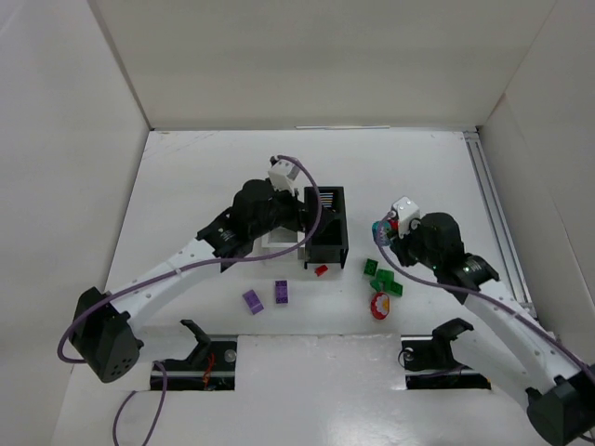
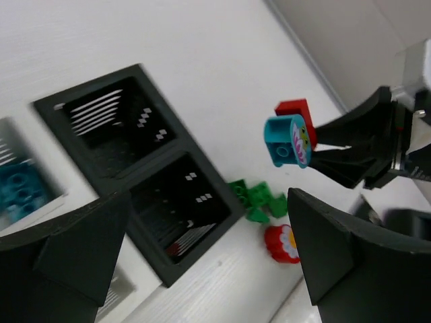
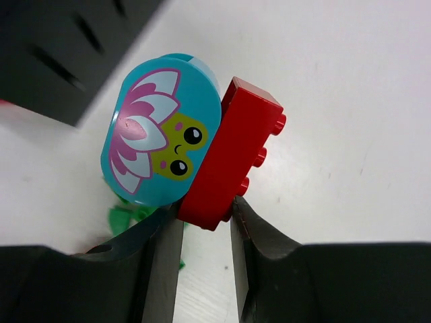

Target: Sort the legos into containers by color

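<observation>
My right gripper [image 3: 205,219] is shut on a red brick [image 3: 232,155] with a teal frog-faced piece [image 3: 158,131] stuck to it, held above the table right of the bins; the pair shows in the left wrist view [image 2: 289,138] and the top view [image 1: 381,229]. My left gripper [image 2: 209,249] is open and empty above the black bins [image 2: 145,168], with a white bin holding teal bricks [image 2: 20,192] at its left. Green bricks [image 1: 383,277], a red-yellow round piece [image 1: 379,306], two purple bricks [image 1: 267,296] and a small red brick [image 1: 321,270] lie on the table.
The bin cluster [image 1: 325,223] stands mid-table, partly hidden under the left arm. A rail [image 1: 493,214] runs along the right side. White walls enclose the table.
</observation>
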Available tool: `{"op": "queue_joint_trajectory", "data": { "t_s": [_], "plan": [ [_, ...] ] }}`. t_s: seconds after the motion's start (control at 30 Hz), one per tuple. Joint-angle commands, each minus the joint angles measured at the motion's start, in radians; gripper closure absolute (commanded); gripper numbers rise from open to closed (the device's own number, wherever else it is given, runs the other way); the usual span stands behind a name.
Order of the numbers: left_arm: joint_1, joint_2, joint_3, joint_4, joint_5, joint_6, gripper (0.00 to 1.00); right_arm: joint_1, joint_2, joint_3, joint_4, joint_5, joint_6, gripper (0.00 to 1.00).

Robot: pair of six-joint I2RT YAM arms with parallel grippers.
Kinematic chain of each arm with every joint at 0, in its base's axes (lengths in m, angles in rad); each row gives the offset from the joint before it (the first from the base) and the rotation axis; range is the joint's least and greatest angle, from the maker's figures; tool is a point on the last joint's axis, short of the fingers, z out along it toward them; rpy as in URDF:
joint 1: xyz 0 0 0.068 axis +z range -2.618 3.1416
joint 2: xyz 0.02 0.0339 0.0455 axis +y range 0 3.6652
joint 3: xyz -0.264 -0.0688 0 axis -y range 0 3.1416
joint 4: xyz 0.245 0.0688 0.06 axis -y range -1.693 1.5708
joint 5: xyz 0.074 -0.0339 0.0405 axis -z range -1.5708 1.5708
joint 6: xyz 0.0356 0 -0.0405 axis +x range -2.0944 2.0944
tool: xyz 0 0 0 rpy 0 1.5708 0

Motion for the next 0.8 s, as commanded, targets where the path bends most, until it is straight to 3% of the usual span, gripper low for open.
{"op": "queue_joint_trajectory", "data": {
  "t_s": [0.0,0.1,0.3,0.53,0.67,0.7,0.77],
  "plan": [
    [-0.011,0.039,0.045,0.182,0.314,0.007,0.0,0.067,-0.126,0.06,0.107,-0.092,-0.042,0.96],
    [-0.061,0.091,0.068,0.261,0.4,-0.005,0.0,0.116,-0.186,0.106,0.143,-0.119,-0.051,0.96],
    [-0.143,0.155,0.125,0.274,0.351,0.005,0.0,0.205,-0.137,0.172,0.154,-0.107,-0.06,0.96],
    [-0.143,0.155,0.125,0.311,0.34,-0.015,0.03,0.249,-0.113,0.184,0.154,-0.075,-0.069,0.96],
    [-0.143,0.164,0.134,0.309,0.325,-0.015,0.17,0.258,-0.113,0.184,0.154,-0.078,-0.069,0.97],
    [-0.143,0.164,0.143,0.3,0.308,-0.015,0.29,0.258,-0.113,0.184,0.154,-0.078,-0.069,0.97],
    [-0.143,0.177,0.154,0.291,0.308,-0.015,0.42,0.258,-0.132,0.184,0.154,-0.078,-0.069,0.97]
  ]
}}
